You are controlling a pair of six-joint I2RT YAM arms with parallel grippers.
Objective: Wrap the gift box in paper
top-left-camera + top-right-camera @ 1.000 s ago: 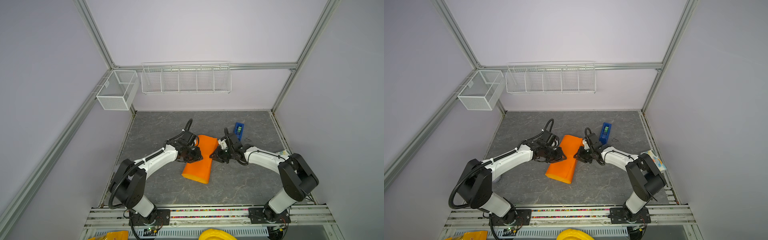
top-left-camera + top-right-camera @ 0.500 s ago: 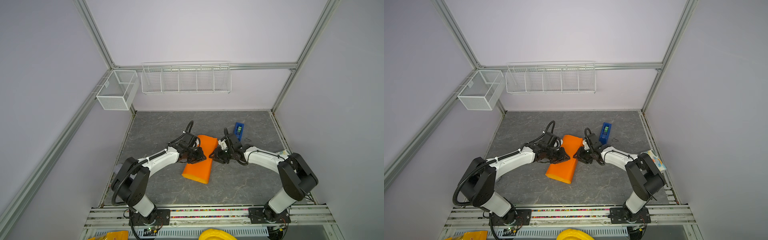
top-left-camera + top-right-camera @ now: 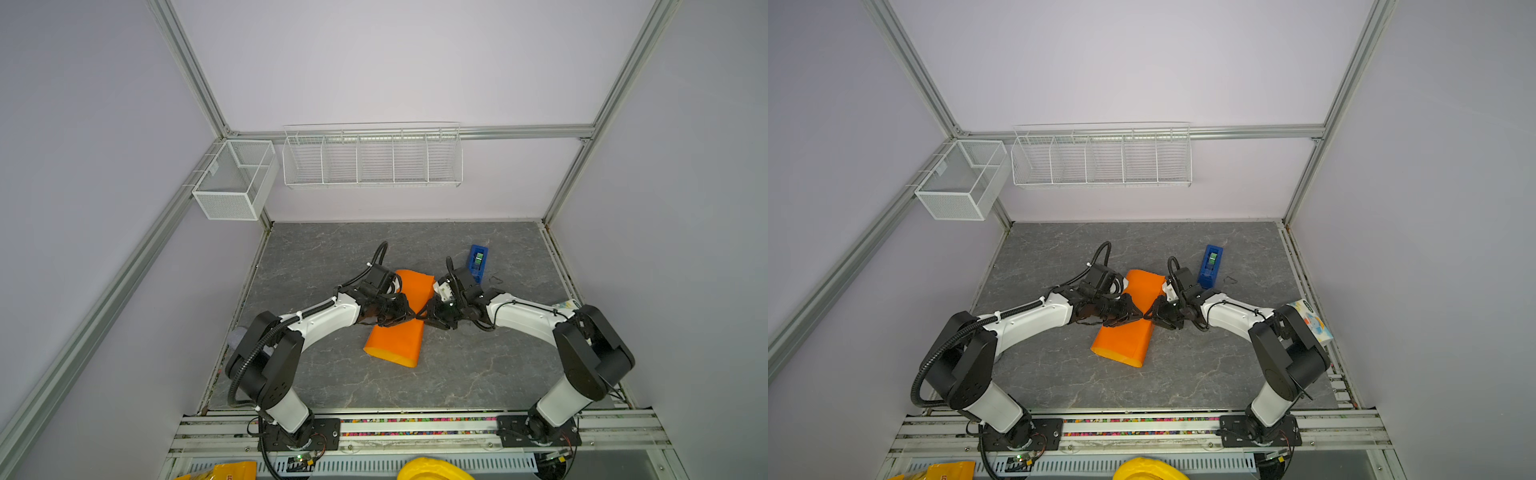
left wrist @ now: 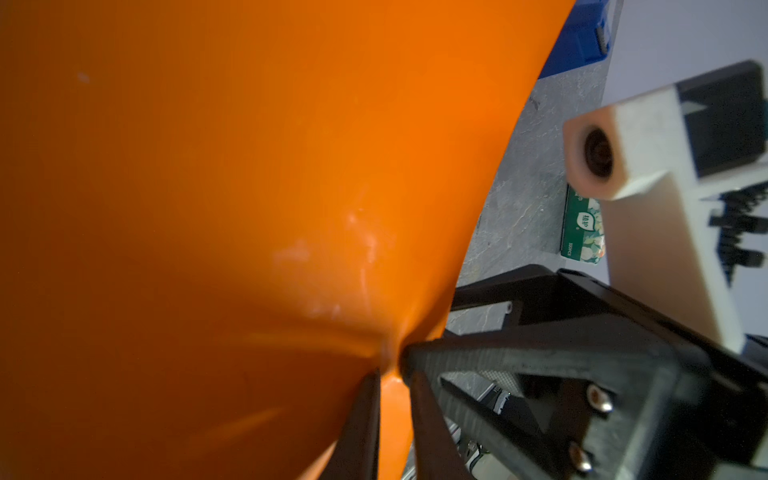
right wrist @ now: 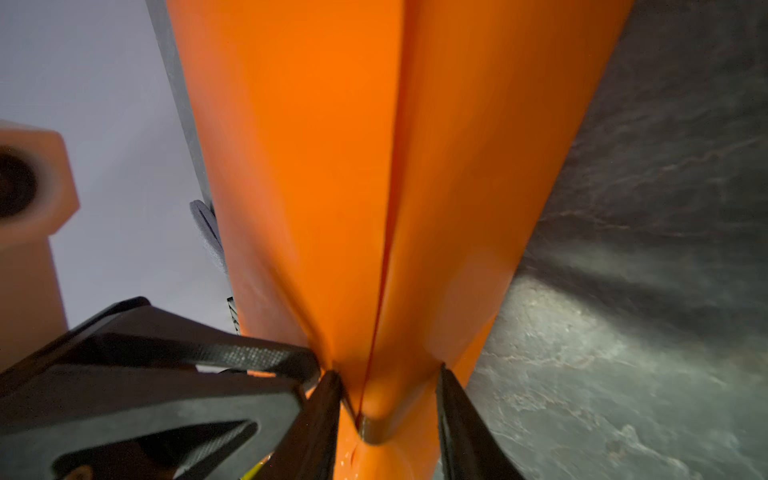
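I find the paper [image 3: 395, 336] tubed, its ends seemingly unfolded. The left end effector [image 4: 391, 374] pinches it; the right end effector [image 5: 386, 374] straddles it, grip unclear.

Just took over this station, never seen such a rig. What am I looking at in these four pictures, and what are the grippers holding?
Two robot arms stand at the near edge of a grey table. The two wide pictures come from one camera head above; the two close-ups come from cameras on the arms' wrists. On the table lie the folded orange paper, a blue tape dispenser and a patterned packet. The left gripper is shut on a pinch of paper. The right gripper has a jaw on each side of a paper fold; whether it clamps, I cannot tell. No gift box shows.
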